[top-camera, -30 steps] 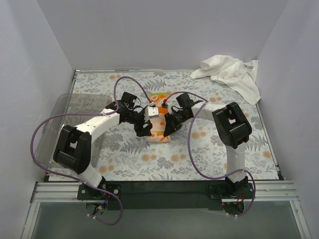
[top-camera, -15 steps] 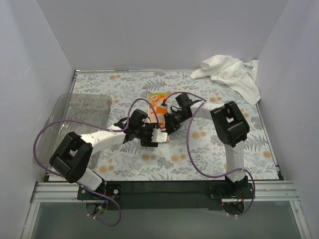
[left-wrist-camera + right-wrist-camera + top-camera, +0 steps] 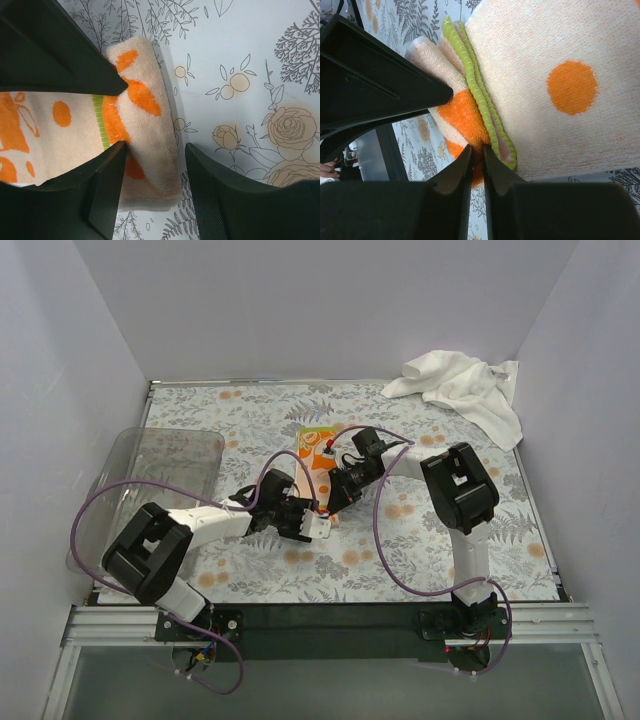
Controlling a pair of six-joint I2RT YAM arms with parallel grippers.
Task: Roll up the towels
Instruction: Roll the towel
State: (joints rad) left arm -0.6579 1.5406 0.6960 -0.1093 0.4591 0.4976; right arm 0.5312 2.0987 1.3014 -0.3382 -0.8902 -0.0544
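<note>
The small white terry cloth printed with orange shapes and a green stripe (image 3: 316, 439) is laid near the middle of the tabletop, and its near end is wound into a thick roll. This rolled end is grasped by the right gripper (image 3: 477, 149): a fold of orange cloth is pinched between its 2 nearly meeting fingers. The left gripper (image 3: 156, 147) is half open and being closed, and the roll is straddled by its 2 black fingers (image 3: 105, 195); one finger is pressed against the cloth, while a narrow gap is seen beside the other. The large plain white towel (image 3: 462, 388) is left crumpled at the far right corner, well apart from both arms. A clear plastic tub (image 3: 160, 455) is placed at the left edge, on the grey-and-orange fern-patterned table covering (image 3: 400, 540)
</note>
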